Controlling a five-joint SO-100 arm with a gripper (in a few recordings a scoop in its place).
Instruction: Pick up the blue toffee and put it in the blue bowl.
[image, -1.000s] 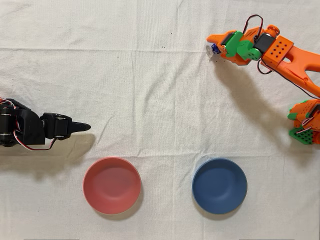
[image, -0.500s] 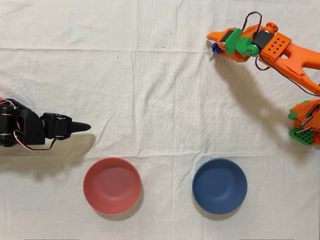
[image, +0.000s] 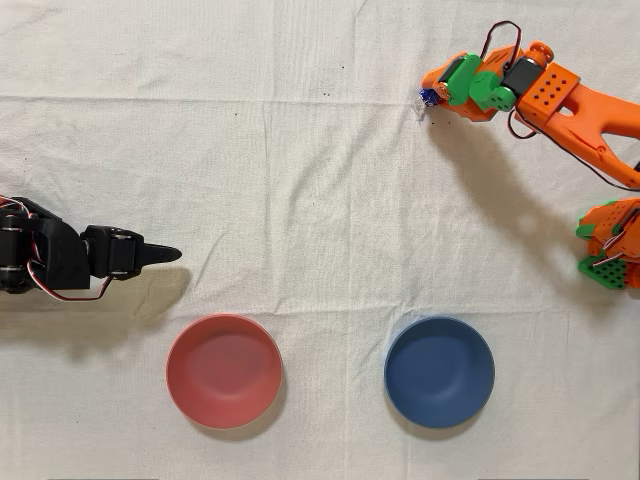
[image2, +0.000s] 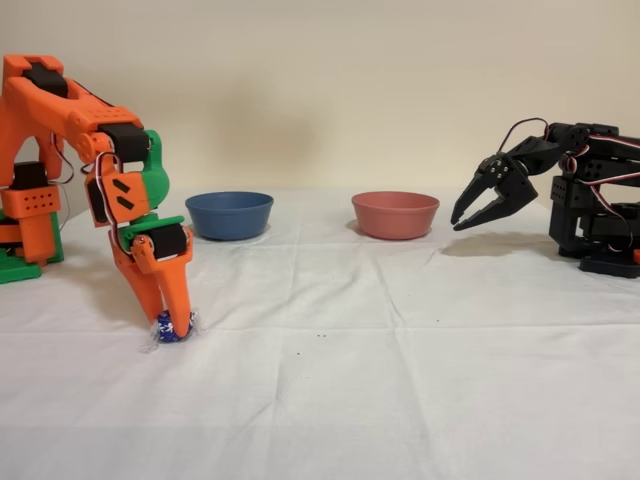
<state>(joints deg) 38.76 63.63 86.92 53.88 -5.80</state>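
Note:
The blue toffee (image: 429, 96) shows as a small shiny dark-blue candy with silvery ends near the top right of the overhead view. My orange gripper (image: 430, 90) is shut on it. In the fixed view the gripper (image2: 172, 320) points down at the left, and the toffee (image2: 168, 328) is pinched between its fingertips right at the cloth. It still touches the cloth. The blue bowl (image: 439, 371) is empty near the bottom of the overhead view, well apart from the gripper. It stands behind the gripper in the fixed view (image2: 229, 214).
A red-pink bowl (image: 223, 370) sits empty left of the blue bowl in the overhead view. The idle black arm (image: 80, 260) rests at the left edge. The white cloth (image: 320, 200) is wrinkled, with bare room between the gripper and the bowls.
The gripper's fingers have drawn in around the toffee, and the gripper has edged slightly toward the top of the overhead view. Bowls and black arm have not moved.

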